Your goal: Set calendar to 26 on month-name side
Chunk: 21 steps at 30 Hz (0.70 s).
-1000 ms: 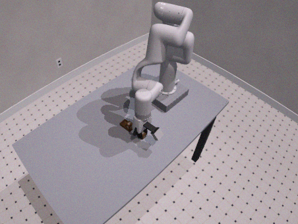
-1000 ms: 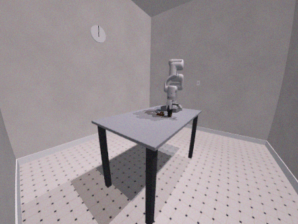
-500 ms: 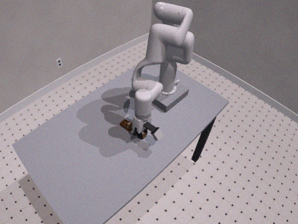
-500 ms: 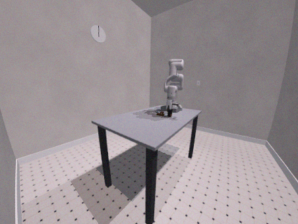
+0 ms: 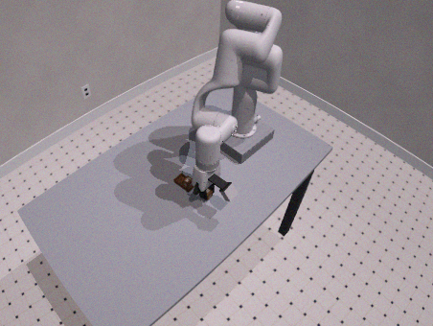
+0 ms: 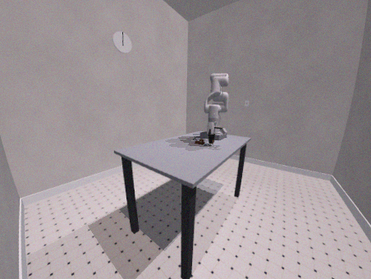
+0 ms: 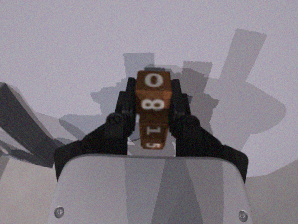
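On the grey worktop, the gripper is clamped on a numbered cube beside brown pieces; digit-setting appears in hand, the next move requiring verified orientation before level placement in the tray and release.

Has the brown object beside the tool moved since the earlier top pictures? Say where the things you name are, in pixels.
No. In the top view, the brown object (image 5: 182,181) shows no visible shift against the arm's base (image 5: 241,155).
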Each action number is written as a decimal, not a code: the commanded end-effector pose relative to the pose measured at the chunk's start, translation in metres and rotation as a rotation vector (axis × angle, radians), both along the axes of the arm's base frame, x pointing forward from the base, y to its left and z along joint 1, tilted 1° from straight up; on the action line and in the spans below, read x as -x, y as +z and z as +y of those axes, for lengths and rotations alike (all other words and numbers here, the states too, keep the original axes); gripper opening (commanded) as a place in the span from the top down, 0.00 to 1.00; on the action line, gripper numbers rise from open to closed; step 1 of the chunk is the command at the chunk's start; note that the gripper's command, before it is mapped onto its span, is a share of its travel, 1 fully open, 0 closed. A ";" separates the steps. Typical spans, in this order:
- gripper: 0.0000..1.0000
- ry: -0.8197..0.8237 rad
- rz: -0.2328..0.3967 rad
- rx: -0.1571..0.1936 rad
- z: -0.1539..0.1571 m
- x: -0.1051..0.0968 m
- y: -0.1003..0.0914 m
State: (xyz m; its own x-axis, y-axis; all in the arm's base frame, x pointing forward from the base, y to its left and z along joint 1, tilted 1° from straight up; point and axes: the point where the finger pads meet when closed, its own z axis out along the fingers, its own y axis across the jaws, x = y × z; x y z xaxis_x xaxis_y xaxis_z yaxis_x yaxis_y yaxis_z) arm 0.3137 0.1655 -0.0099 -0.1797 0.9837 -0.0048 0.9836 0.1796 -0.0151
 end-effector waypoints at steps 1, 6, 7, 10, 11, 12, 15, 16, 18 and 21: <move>0.73 0.000 -0.004 -0.002 0.001 -0.002 0.026; 0.73 0.000 -0.004 -0.002 0.001 -0.002 0.056; 0.73 0.000 -0.004 -0.002 0.001 -0.002 0.062; 0.73 0.000 -0.004 -0.002 0.001 -0.002 0.077; 0.73 0.000 -0.004 -0.002 0.001 -0.002 0.080; 0.73 0.000 -0.004 -0.002 0.001 -0.002 0.082; 0.73 0.000 -0.004 -0.002 0.001 -0.002 0.083; 0.73 0.000 -0.004 -0.002 0.001 -0.002 0.083; 0.73 0.000 -0.004 -0.002 0.001 -0.002 0.083; 0.73 0.000 -0.004 -0.002 0.001 -0.002 0.083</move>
State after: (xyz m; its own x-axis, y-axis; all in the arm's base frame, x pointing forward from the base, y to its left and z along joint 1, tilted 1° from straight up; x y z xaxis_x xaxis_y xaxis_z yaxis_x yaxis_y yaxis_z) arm 0.3149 0.1659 0.0714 -0.1797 0.9837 -0.0048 0.9836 0.1797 -0.0152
